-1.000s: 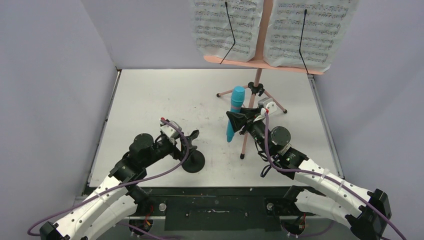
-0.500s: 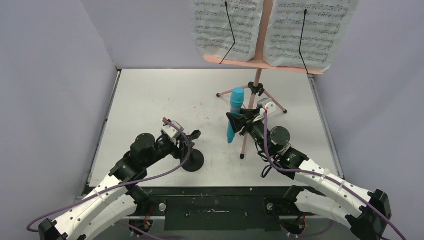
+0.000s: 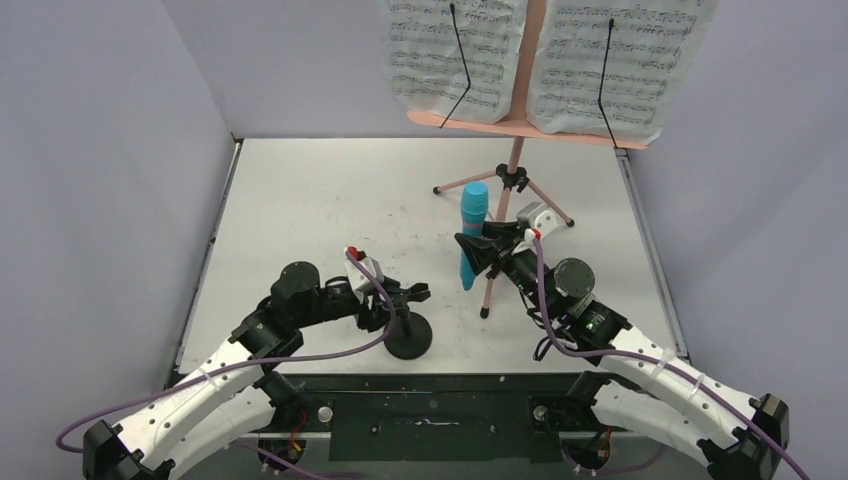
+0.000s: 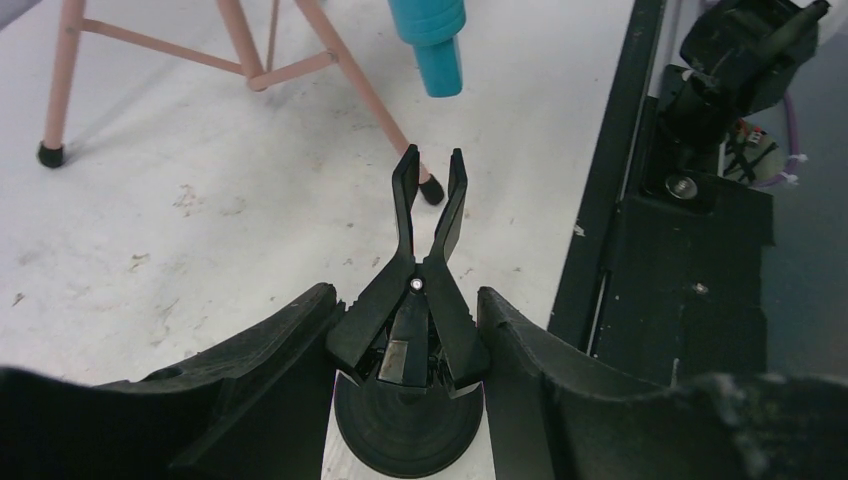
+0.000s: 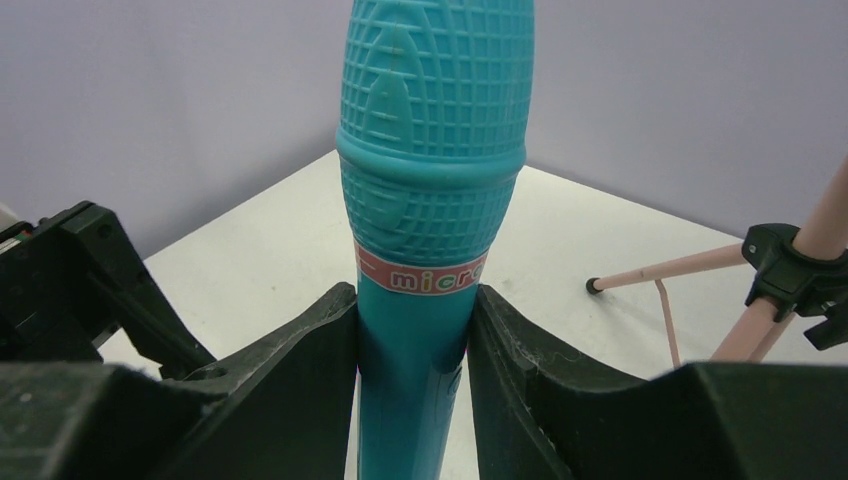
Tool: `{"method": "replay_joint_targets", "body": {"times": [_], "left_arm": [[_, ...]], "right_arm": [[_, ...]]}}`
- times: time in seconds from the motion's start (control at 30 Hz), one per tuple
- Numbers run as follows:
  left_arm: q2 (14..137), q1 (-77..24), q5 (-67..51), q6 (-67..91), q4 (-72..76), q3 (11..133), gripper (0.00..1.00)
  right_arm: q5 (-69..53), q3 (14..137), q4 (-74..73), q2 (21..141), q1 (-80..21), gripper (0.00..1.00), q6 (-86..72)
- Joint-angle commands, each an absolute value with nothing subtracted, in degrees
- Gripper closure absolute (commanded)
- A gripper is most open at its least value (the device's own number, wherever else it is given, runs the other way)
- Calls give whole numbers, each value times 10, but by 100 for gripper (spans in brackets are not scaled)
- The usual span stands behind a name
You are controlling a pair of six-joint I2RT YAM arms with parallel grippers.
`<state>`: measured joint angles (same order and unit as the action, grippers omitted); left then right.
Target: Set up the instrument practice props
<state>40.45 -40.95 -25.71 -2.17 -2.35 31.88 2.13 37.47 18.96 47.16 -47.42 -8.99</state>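
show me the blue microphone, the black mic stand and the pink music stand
blue microphone (image 5: 430,150), right wrist view, grille head
black mic stand (image 4: 405,430), left wrist view, round base
pink music stand (image 3: 515,127), top external view, tray ledge

Pale lilac walls (image 3: 100,150) on three sides, scuffed white tabletop (image 3: 300,200), black near-edge strip (image 3: 430,422), even light

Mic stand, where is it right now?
In the top view, the mic stand stands left of centre near the table's front edge, between the fingers of the left gripper, with the microphone in the right gripper to its right.
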Motion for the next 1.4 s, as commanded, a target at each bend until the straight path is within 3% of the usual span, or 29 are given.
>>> {"method": "replay_joint_targets", "body": {"times": [0.0, 0.17, 0.27, 0.57, 0.67, 0.93, 1.37], "left_arm": [[424, -412, -348, -29, 78, 348, 65], [444, -415, -361, -38, 86, 342, 64], [447, -416, -361, -41, 89, 340, 59], [424, -417, -356, -64, 85, 335, 22], [411, -417, -354, -85, 72, 333, 15], [387, -417, -363, -108, 62, 318, 13], [415, -417, -370, -105, 69, 301, 19]], "right_arm": [[-51, 363, 204, 448, -477, 95, -53], [-89, 304, 281, 407, -479, 95, -55], [-112, 266, 323, 387, -478, 95, -46], [-183, 247, 376, 389, -478, 95, -45], [-208, 240, 394, 396, -479, 95, -49], [-213, 195, 491, 393, -479, 95, -75], [-243, 189, 554, 453, -479, 95, -112]]}}
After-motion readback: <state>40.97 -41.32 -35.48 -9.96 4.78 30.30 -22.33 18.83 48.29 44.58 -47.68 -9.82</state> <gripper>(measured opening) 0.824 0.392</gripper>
